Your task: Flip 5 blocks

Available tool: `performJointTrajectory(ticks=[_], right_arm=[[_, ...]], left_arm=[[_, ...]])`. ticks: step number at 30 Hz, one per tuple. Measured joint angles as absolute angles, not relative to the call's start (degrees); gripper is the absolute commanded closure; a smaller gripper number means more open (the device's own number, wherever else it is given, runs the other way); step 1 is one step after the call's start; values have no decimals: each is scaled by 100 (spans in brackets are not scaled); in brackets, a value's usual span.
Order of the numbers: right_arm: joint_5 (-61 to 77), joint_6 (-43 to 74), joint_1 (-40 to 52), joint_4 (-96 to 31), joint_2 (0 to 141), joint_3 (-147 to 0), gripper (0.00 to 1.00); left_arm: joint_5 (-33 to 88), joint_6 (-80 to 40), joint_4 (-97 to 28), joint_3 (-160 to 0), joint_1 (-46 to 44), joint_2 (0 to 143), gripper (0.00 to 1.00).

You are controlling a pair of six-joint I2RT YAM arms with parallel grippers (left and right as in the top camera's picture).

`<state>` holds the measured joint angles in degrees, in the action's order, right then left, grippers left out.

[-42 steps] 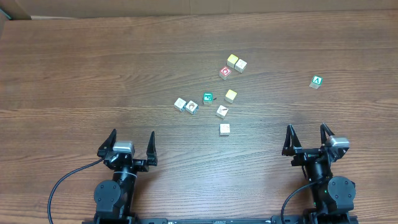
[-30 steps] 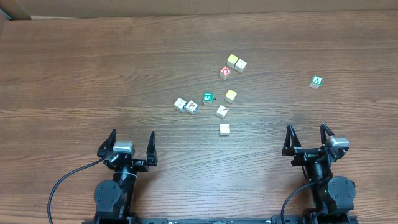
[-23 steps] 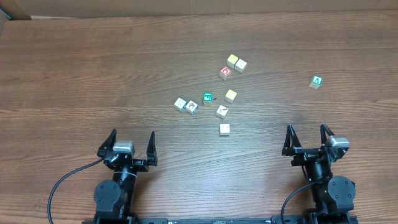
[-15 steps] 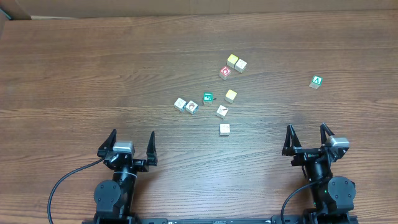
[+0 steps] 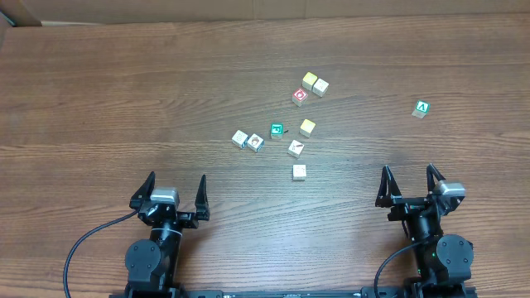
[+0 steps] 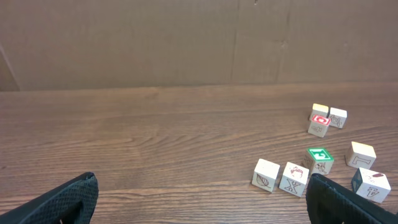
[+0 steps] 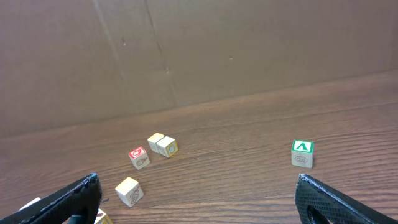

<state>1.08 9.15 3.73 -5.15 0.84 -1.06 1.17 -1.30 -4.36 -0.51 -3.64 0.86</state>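
Note:
The blocks lie in a loose cluster on the wooden table (image 5: pixel 99 91). Two white cubes (image 5: pixel 240 138) (image 5: pixel 256 142) sit side by side. To their right are a teal-faced cube (image 5: pixel 277 130), a pale cube with a red mark (image 5: pixel 296 149) and a plain white one (image 5: pixel 299 172). A red-topped cube (image 5: pixel 300 96) lies farther back. In the left wrist view the white pair (image 6: pixel 267 174) (image 6: pixel 293 178) and the teal cube (image 6: pixel 319 158) show ahead on the right. My left gripper (image 5: pixel 175 184) and right gripper (image 5: pixel 408 175) are open and empty near the front edge, well short of the cubes.
Two yellow-topped cubes (image 5: pixel 309 80) (image 5: pixel 307 127) and a pale one (image 5: pixel 320 86) sit among the cluster. A green-topped cube with a green "V" on white stands alone at the right, also ahead in the right wrist view (image 7: pixel 301 154). A cardboard wall (image 7: pixel 199 50) backs the table.

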Motion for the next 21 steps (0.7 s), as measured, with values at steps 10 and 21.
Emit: performJointTrajectory(ticks=[10,21], right_arm=[[110,917,373,-513,84,-106,0],[60,915,373,-508,84,-106,0]], left_arm=[[117,-130,-436,-51,-364,86,1],[117,-130,-434,-51,-364,86,1]])
